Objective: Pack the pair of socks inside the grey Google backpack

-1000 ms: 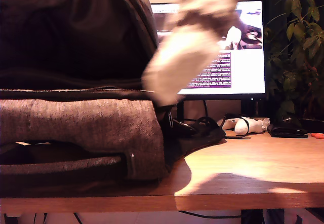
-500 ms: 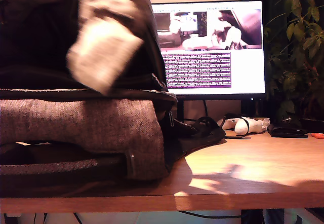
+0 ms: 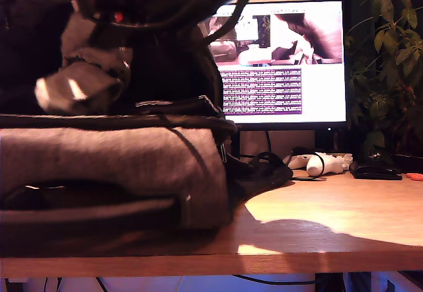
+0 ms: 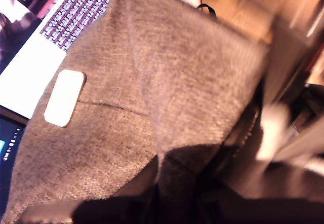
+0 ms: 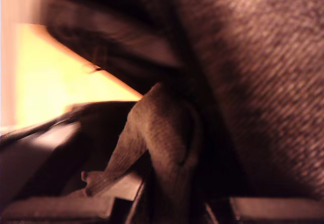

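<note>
The grey Google backpack (image 3: 119,163) lies across the exterior view's left, its lid raised and the dark inside open. An arm with cables reaches in from above, and my first gripper (image 3: 99,54) is shut on the pair of socks (image 3: 76,87), a pale bundle in shadow just above the opening. The first wrist view shows the backpack's flap (image 4: 167,82) with its white logo patch (image 4: 65,97), and a blurred pale shape that I cannot identify. My second gripper (image 5: 167,203) is shut on a fold of the backpack's fabric (image 5: 162,138); I cannot make it out in the exterior view.
Behind the backpack stands a lit monitor (image 3: 277,61). On the wooden desk (image 3: 330,219) lie a white controller (image 3: 317,163), a black strap and cables (image 3: 264,170) and a dark flat object (image 3: 375,171). A leafy plant (image 3: 390,61) fills the exterior view's right.
The socks have swung from in front of the monitor toward the exterior view's left and down, to just over the backpack's opening. The backpack's front has shifted slightly.
</note>
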Action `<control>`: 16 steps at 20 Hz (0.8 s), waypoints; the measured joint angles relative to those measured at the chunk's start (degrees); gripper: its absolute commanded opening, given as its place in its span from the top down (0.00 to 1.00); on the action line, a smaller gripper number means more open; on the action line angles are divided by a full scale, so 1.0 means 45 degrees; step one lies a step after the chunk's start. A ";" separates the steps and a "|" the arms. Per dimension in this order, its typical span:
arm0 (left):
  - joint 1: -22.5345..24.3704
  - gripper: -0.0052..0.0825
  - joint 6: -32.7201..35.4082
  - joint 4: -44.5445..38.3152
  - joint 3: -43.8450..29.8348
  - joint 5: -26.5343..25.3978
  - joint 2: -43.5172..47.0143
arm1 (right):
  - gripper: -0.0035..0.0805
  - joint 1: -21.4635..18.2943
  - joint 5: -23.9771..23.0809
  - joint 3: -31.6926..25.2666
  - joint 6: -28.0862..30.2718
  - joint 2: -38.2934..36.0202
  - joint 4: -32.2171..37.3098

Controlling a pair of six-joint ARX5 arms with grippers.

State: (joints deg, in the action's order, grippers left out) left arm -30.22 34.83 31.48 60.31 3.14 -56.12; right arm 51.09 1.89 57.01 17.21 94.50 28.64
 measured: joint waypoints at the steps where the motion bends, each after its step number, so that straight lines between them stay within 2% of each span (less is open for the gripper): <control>1: 0.0005 0.97 -0.0005 -0.0068 0.0000 0.0005 -0.0053 | 0.97 -0.0039 -0.0457 0.0010 -0.0661 -0.0005 0.0204; 5: 0.0034 0.97 -0.0005 -0.0194 0.0015 0.0204 -0.0194 | 0.97 -0.0044 -0.2681 0.0073 -0.1957 0.0005 0.0437; 7: 0.0034 0.97 -0.0010 -0.0165 0.0126 0.0296 -0.0282 | 0.97 0.0010 -0.3667 0.0078 -0.3929 0.0005 0.0597; 8: 0.0034 0.97 -0.0019 -0.0131 0.0228 0.0325 -0.0330 | 0.97 0.0024 -0.4333 0.0097 -0.5498 0.0005 0.0636; 9: 0.0063 0.97 -0.0049 0.0092 0.0369 0.0393 -0.0311 | 0.97 -0.0005 -0.5037 0.0121 -0.5882 0.0015 0.0573; 10: 0.0102 0.97 -0.0049 0.0219 0.0549 0.0481 -0.0282 | 0.97 -0.0306 -0.5445 0.0121 -0.8000 0.0063 0.0573; 12: 0.0165 0.97 -0.0083 0.0355 0.0899 0.0631 -0.0282 | 0.97 -0.0612 -0.6256 0.0121 -0.9534 0.0175 0.0495; 16: 0.0165 0.97 -0.0083 0.0622 0.1005 0.0792 -0.0219 | 0.97 -0.0413 -0.6421 0.0121 -1.0108 0.0194 0.0389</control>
State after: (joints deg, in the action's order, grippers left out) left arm -29.47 34.46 34.28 64.84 6.70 -57.10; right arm 49.23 -27.00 57.56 -28.27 95.37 30.39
